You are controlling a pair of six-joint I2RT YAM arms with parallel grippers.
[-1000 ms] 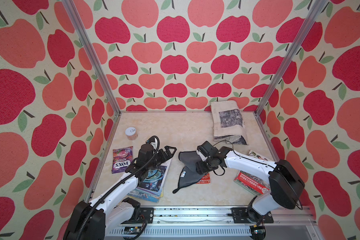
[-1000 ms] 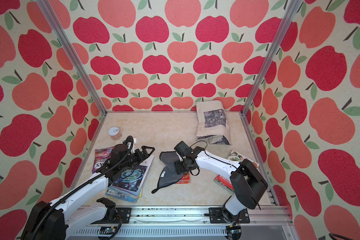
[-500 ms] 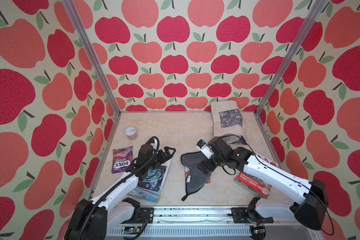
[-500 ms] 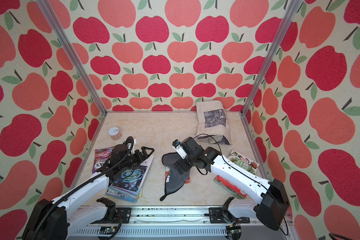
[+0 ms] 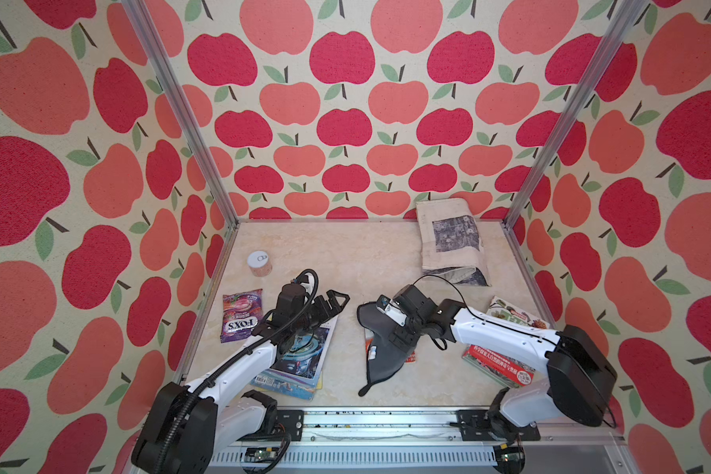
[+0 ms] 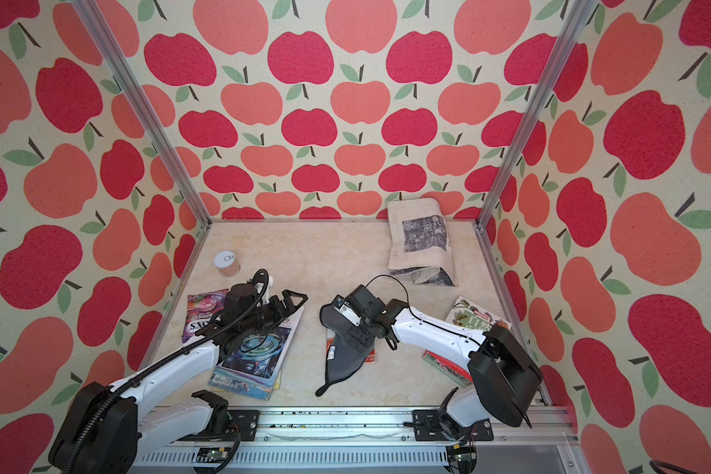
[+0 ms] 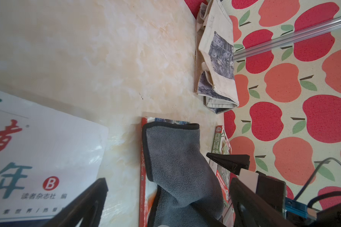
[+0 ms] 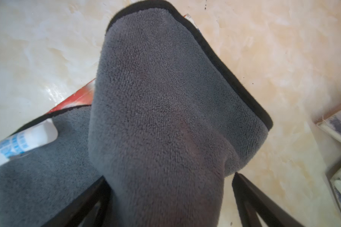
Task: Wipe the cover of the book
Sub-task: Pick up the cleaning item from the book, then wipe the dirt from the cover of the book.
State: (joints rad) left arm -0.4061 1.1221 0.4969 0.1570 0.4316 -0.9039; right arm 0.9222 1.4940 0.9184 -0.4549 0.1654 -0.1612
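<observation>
Red book [image 7: 146, 196] almost wholly beneath the grey cloth [image 7: 175, 167]

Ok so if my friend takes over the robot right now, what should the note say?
Left gripper: open, empty, over the blue magazine.
Right gripper: open, fingers either side of the grey cloth, at its bunched middle.
The cloth lies draped over the thin red book mid-table, hiding most of it.
Done: cloth is on the cover. Can't tell if any wiping happened.
Left: grip the cloth and wipe across the cover.
</observation>
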